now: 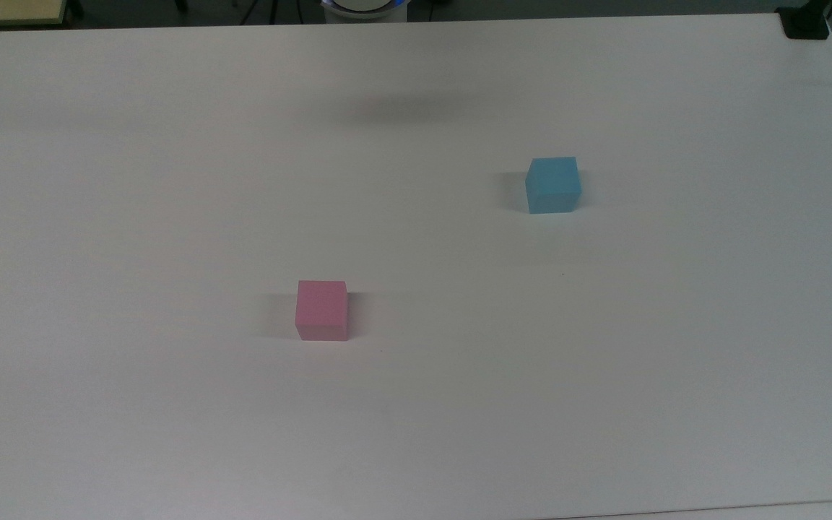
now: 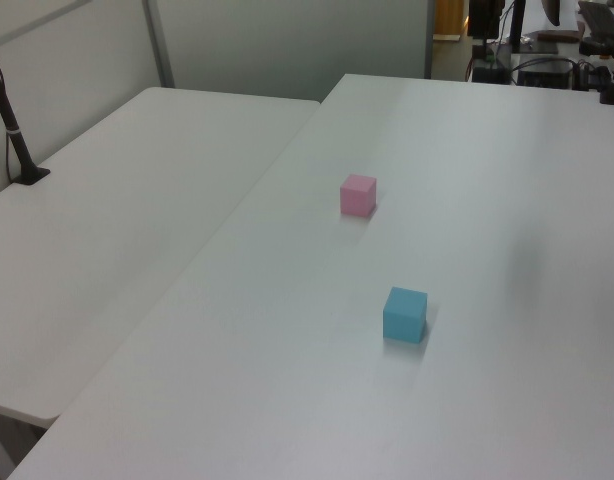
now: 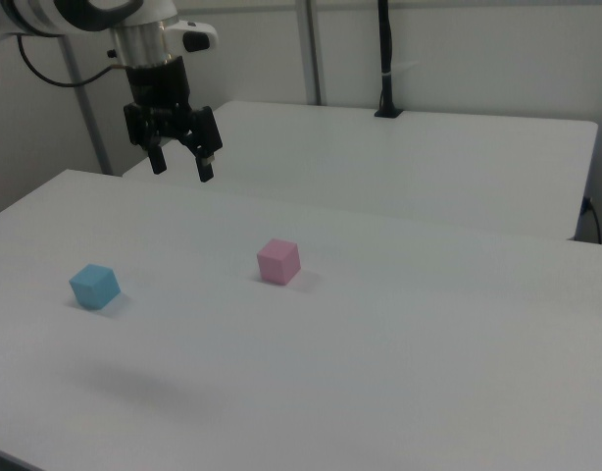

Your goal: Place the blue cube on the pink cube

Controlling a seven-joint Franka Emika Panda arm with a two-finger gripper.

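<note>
Held high in the upper left of the right view, the black two-finger gripper (image 3: pixel 181 165) hangs from the white arm with its fingers spread apart and nothing between them, well above the white matte tabletop (image 3: pixel 399 373).

Going left to right across the right view, the small sky-blue matte foam cube (image 3: pixel 94 286) sits at the left middle of the frame, flat on the tabletop and turned slightly so one corner faces the camera. To its right, near the frame's centre, stands the small pastel pink matte foam cube (image 3: pixel 278 261), also resting on the tabletop. The two cubes are well apart, and the gripper is above and between them, touching neither.

Across the top view from left to right, the pink cube (image 1: pixel 322 310) lies left of centre in the lower half, and the blue cube (image 1: pixel 552 185) lies right of centre in the upper half, each with a faint shadow on its left side. A soft blurred shadow (image 1: pixel 405 108) falls on the tabletop near the upper centre.

Seen from the left view, the pink cube (image 2: pixel 358 195) is in the upper middle and the blue cube (image 2: pixel 404 314) is lower and slightly to the right.
</note>
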